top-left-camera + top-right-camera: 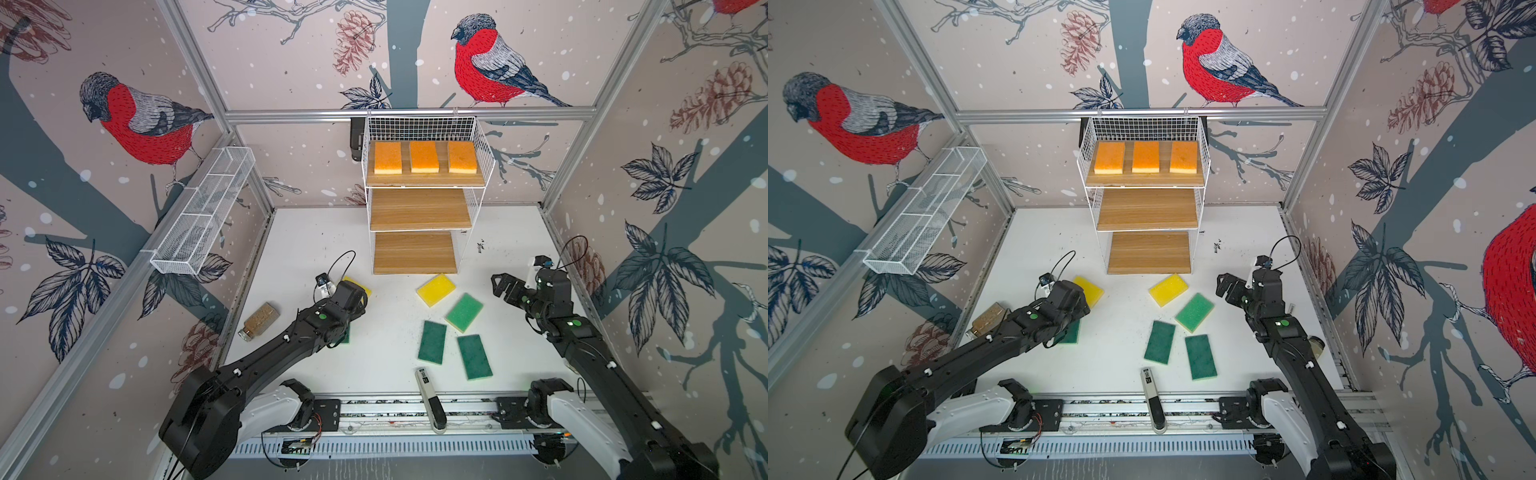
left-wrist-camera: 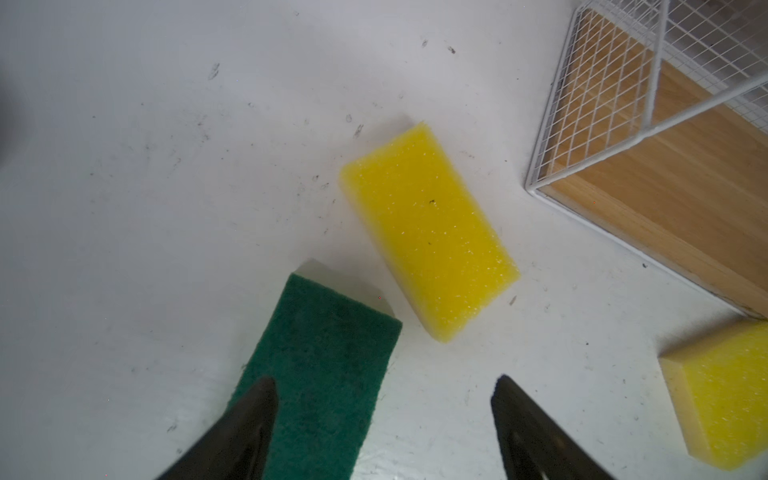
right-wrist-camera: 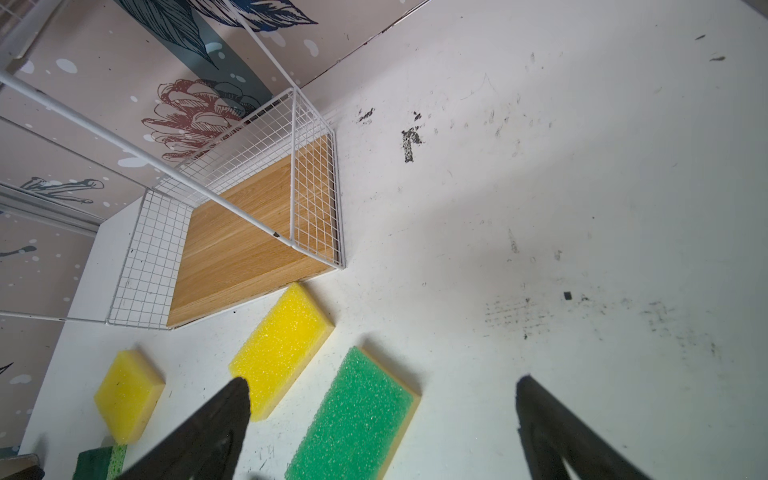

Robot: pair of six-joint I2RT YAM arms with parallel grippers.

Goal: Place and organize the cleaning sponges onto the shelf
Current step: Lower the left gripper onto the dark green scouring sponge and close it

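The shelf (image 1: 419,208) stands at the back, with three orange sponges (image 1: 424,157) in a row on its top board. On the table lie two yellow sponges (image 1: 436,289), a light green one (image 1: 464,311) and three dark green ones (image 1: 432,341) (image 1: 474,356). My left gripper (image 2: 384,384) hangs open over a dark green sponge (image 2: 324,374), just short of a yellow sponge (image 2: 428,232); it holds nothing. My right gripper (image 3: 382,384) is open and empty above the table, to the right of the loose sponges in both top views (image 1: 1227,286).
A spice jar (image 1: 258,321) lies at the table's left edge beside my left arm. A slim white-and-black device (image 1: 430,399) rests at the front edge. A long white mesh trough (image 1: 203,212) hangs on the left wall.
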